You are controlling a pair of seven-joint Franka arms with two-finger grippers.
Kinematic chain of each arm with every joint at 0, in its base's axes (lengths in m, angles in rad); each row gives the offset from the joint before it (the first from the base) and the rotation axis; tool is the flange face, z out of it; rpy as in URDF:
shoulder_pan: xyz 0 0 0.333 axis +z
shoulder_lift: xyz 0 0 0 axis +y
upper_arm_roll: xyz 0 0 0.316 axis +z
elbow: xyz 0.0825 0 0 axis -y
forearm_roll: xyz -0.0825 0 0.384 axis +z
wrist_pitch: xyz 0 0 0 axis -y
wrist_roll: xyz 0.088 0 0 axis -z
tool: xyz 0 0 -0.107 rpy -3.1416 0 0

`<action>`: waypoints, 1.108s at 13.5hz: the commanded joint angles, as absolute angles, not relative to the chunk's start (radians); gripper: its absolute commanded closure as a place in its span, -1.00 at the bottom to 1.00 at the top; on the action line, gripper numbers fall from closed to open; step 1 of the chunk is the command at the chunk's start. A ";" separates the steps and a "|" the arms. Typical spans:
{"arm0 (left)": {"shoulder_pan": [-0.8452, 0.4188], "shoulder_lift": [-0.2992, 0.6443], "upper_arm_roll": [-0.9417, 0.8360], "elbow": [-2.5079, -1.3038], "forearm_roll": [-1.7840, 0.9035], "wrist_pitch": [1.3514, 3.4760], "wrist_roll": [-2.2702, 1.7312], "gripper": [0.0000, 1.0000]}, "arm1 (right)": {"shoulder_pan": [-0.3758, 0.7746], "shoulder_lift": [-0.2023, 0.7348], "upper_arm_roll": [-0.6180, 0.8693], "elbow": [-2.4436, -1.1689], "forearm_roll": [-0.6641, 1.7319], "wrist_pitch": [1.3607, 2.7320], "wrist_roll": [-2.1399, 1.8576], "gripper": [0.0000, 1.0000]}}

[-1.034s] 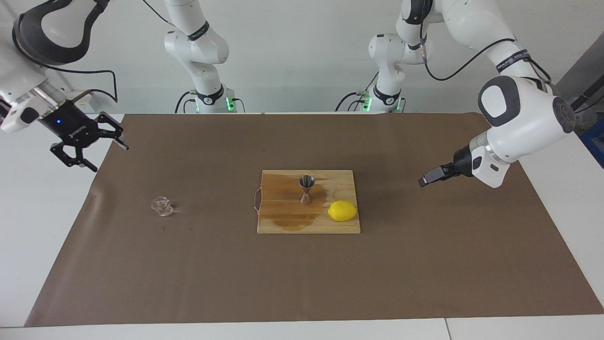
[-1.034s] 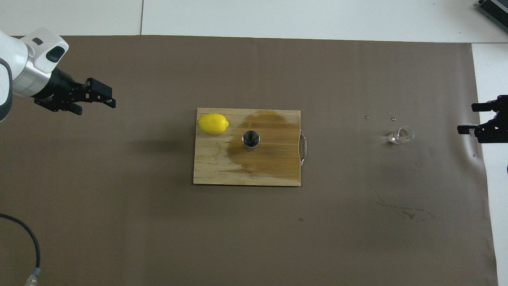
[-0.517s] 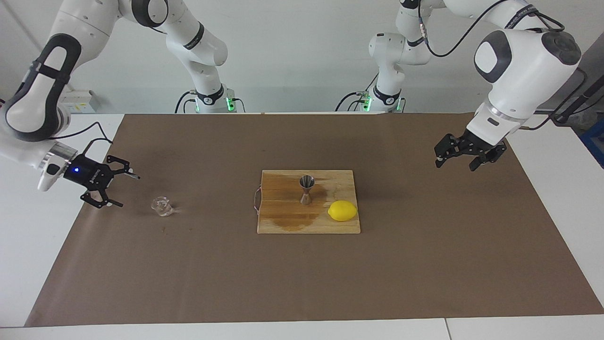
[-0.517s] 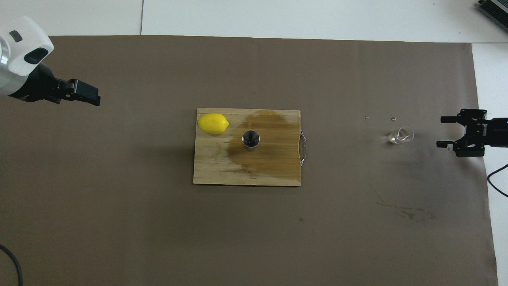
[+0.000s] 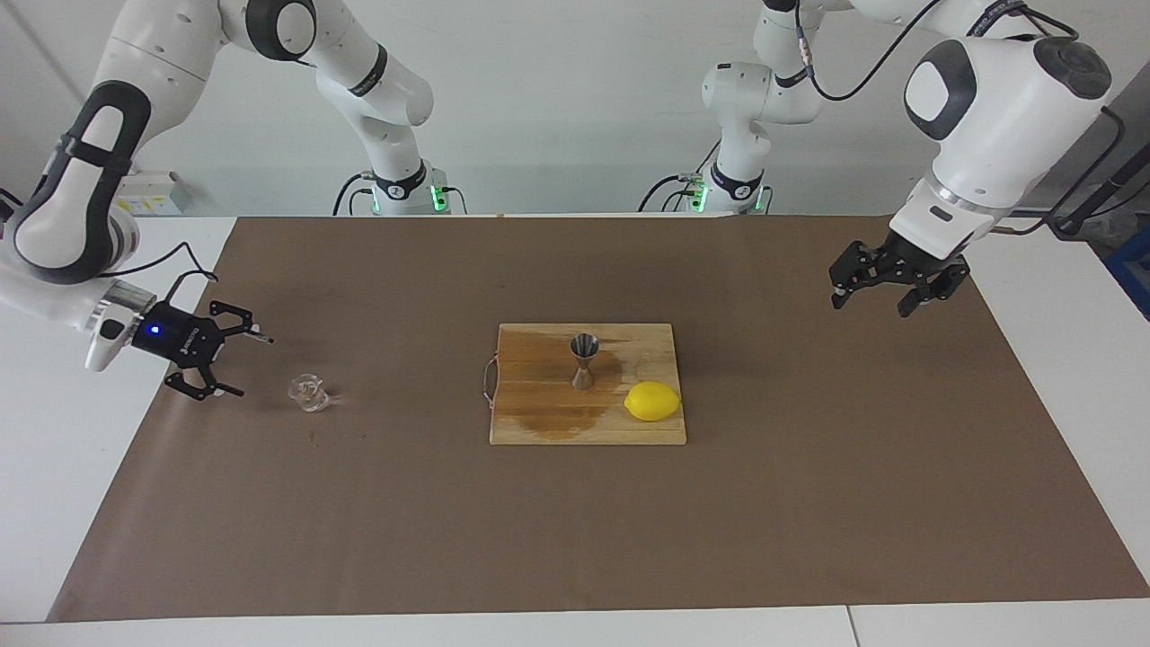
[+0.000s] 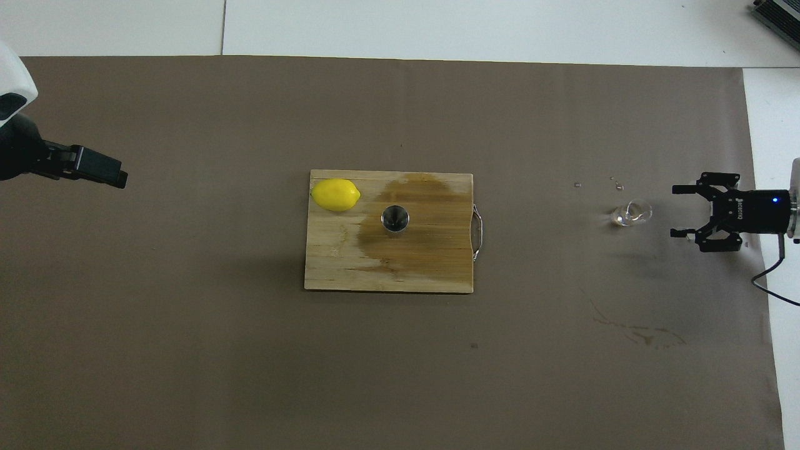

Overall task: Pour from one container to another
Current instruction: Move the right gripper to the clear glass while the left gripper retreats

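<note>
The tiny clear glass vessel stands on the brown mat toward the right arm's end of the table. My right gripper is open, held low and level just beside the vessel, fingertips pointing at it with a small gap between. The steel hourglass jigger stands upright on the wooden board at the table's middle. My left gripper hangs open above the mat at the left arm's end, holding nothing.
A yellow lemon lies on the board beside the jigger. A dark wet stain covers much of the board. Small droplets and a wet smear mark the mat near the vessel.
My right gripper has come down and moved in toward the glass vessel. My left gripper has swung to point downward and drawn back toward its end of the table.
</note>
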State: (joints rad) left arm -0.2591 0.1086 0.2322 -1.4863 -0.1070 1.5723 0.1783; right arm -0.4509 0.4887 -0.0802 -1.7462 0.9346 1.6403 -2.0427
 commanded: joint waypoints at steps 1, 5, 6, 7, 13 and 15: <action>-0.129 0.077 0.105 -1.509 -0.057 1.519 0.193 -1.00 | -0.460 0.515 -0.072 -1.720 0.950 1.623 -2.112 -1.00; -0.097 0.069 0.089 -1.511 -0.037 1.422 0.158 -1.00 | -0.460 0.564 -0.064 -1.689 0.950 1.628 -2.166 -1.00; -0.081 0.072 0.086 -1.508 -0.035 1.383 0.123 -1.00 | -0.460 0.566 -0.064 -1.687 0.959 1.626 -2.166 -1.00; -0.078 0.075 0.086 -1.502 -0.032 1.341 0.097 -1.00 | -0.460 0.574 -0.064 -1.687 0.957 1.625 -2.169 -1.00; -0.037 0.066 0.090 -1.508 -0.002 1.247 0.095 -1.00 | -0.460 0.611 -0.058 -1.687 0.985 1.626 -2.217 -1.00; -0.029 0.052 0.092 -1.535 0.000 1.249 0.092 -1.00 | -0.448 0.611 -0.058 -1.690 0.998 1.629 -2.221 -1.00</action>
